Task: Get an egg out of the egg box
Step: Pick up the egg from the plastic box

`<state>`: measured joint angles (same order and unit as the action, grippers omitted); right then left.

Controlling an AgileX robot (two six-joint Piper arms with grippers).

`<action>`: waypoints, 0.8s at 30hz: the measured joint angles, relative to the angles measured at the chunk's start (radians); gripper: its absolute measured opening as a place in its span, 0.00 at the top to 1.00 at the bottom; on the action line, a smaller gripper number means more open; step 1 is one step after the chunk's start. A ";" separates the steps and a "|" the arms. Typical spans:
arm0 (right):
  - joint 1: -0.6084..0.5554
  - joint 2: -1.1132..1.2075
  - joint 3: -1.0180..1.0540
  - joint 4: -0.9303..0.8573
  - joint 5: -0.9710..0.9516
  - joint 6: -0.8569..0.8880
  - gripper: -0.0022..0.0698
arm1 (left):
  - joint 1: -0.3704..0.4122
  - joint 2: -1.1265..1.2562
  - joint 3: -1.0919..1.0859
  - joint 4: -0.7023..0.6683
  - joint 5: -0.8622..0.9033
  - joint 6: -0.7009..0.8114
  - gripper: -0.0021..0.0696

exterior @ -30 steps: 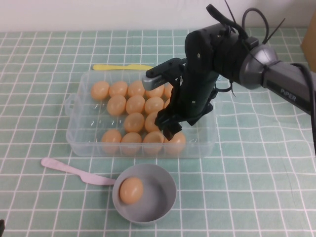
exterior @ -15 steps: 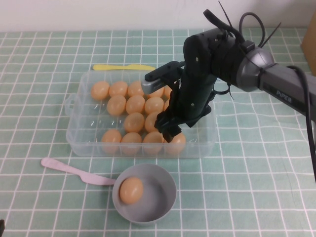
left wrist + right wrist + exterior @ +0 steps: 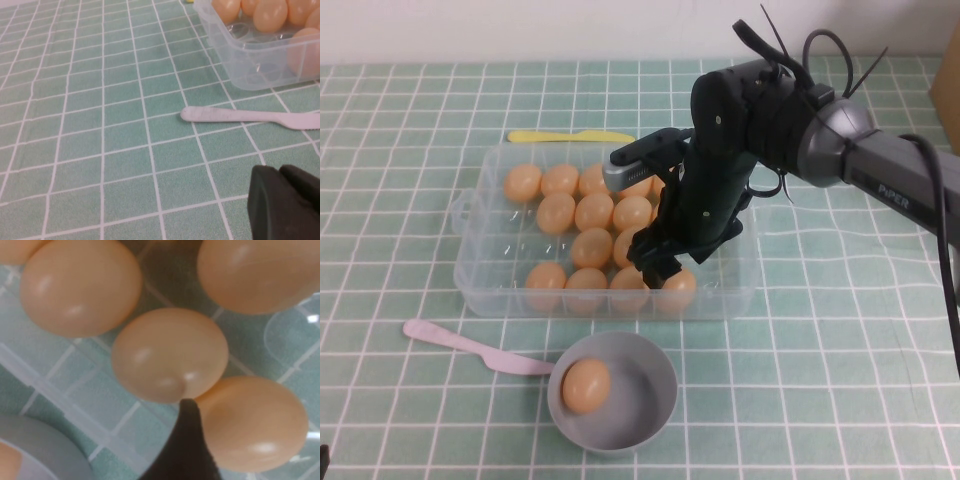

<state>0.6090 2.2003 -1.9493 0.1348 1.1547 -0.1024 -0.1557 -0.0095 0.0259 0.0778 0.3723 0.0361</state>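
The clear plastic egg box stands mid-table and holds several tan-orange eggs. My right gripper is lowered into the box at its near right corner, open. In the right wrist view one dark fingertip rests against the side of an egg, which still sits in the box; the other finger is out of view. That egg shows in the high view, partly hidden by the gripper. My left gripper is shut and empty, low over the tablecloth to the left of the box.
A round grey bowl with one egg stands just in front of the box. A pink plastic knife lies left of the bowl. A yellow knife lies behind the box. A brown box edge is far right.
My right gripper has shifted slightly left and a little lower inside the box. The eggs, bowl and knives have not moved.
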 joint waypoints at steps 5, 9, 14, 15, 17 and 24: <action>0.000 0.000 0.000 0.002 0.000 -0.002 0.24 | 0.000 0.000 0.000 0.000 0.000 0.000 0.98; 0.000 0.000 0.000 0.002 0.000 -0.002 0.24 | 0.000 0.000 0.000 0.000 0.000 0.000 0.98; 0.000 0.000 0.000 0.002 0.000 -0.002 0.24 | 0.000 0.000 0.000 0.000 0.000 0.000 0.98; 0.000 0.000 0.000 0.002 0.000 -0.002 0.24 | 0.000 0.000 0.000 0.000 0.000 0.000 0.98; 0.000 0.000 0.000 0.002 0.000 -0.002 0.24 | 0.000 0.000 0.000 0.000 0.000 0.000 0.98; 0.000 0.015 0.000 0.016 0.000 -0.002 0.24 | 0.000 0.000 0.000 0.000 0.000 0.000 0.98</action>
<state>0.6090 2.2156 -1.9493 0.1512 1.1547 -0.1043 -0.1557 -0.0095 0.0259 0.0778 0.3723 0.0361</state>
